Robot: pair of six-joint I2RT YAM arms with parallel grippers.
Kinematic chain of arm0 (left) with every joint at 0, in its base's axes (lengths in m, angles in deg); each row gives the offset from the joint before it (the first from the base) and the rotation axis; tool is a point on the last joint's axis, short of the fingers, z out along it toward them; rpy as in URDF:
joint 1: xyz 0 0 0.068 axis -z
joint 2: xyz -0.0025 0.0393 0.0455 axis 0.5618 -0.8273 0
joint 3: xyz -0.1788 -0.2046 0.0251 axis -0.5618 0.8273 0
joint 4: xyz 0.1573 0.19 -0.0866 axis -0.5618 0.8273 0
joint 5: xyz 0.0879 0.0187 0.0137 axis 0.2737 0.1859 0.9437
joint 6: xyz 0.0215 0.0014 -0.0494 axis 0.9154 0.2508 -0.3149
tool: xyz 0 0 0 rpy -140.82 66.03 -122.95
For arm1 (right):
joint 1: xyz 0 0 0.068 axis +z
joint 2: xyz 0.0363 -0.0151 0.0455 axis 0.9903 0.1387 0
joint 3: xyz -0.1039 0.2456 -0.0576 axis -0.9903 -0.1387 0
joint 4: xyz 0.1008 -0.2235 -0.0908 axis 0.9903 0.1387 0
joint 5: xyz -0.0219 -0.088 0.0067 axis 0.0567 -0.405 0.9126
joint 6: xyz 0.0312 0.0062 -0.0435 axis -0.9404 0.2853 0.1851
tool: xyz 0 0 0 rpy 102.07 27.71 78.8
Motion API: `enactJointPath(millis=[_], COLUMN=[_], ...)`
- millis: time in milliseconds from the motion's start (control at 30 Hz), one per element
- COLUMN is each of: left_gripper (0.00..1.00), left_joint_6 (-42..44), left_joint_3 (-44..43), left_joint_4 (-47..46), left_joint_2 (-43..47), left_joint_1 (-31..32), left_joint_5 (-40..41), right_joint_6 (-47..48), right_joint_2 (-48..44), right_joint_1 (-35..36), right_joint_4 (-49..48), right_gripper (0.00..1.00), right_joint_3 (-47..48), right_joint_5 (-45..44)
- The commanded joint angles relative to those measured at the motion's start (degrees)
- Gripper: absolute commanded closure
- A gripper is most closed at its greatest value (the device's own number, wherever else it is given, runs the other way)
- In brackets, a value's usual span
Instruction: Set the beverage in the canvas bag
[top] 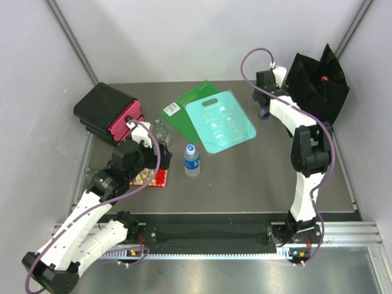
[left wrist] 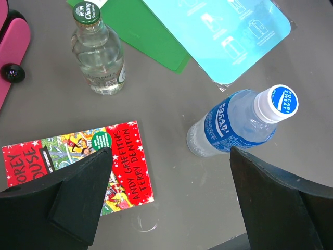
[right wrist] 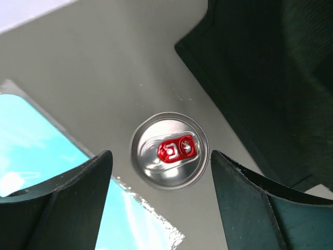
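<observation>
We've got the beverage can (right wrist: 169, 151) right under the right wrist camera: a silver lid, a bright red pull tab, standing upright and unopened. On the top view it sits at about one o'clock on the table (top: 245, 177), mostly hidden beneath the arm. Only a sliver of the can (top: 264, 113) shows there.

The right gripper (right wrist: 160, 156) hangs over it with the fingers spread wide, one at nine o'clock of the lid and one at three, neither touching it. We can't tell how far down they reach.

Just beyond, at two o'clock from the can, is the canvas bag (top: 318, 82). It is black and floppy, with its soft sides standing up in the far right corner, and its dark fabric (right wrist: 270, 78) lies close beside the can.

At the can's eight o'clock a cyan board (top: 220, 125) lies flat, overlapping a green board (top: 190, 104).

Mid-table, a Pocari Sweat bottle (left wrist: 234, 125) stands upright. Over there the left gripper (left wrist: 170, 156) hovers with its jaws apart, empty — the bottle off its right finger, a red paperback (left wrist: 78, 161) under its left. A Chang bottle (left wrist: 99, 52) with a green cap stands at eleven o'clock of that view.

A black hard case with a red edge (top: 107, 110) sits at ten o'clock on the table.

The surface is matte dark grey, boxed in by plain white walls (top: 184, 37).
</observation>
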Motion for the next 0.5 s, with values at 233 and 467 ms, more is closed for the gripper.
enactJointPath(millis=[233, 467], left_gripper=[0.02, 0.02], left_joint_6=[0.7, 0.8], left_joint_3=[0.1, 0.1], left_joint_4=[-2.7, -2.7], left_joint_2=[0.4, 0.2], left_joint_1=[0.2, 0.3], left_joint_5=[0.2, 0.2], right_joint_6=[2.6, 8.3], right_joint_2=[1.1, -1.4], right_joint_1=[-0.4, -0.3], right_joint_4=[-6.0, -10.2], right_gripper=[0.35, 0.77], right_joint_3=[0.1, -2.1], right_joint_5=[-1.2, 1.8])
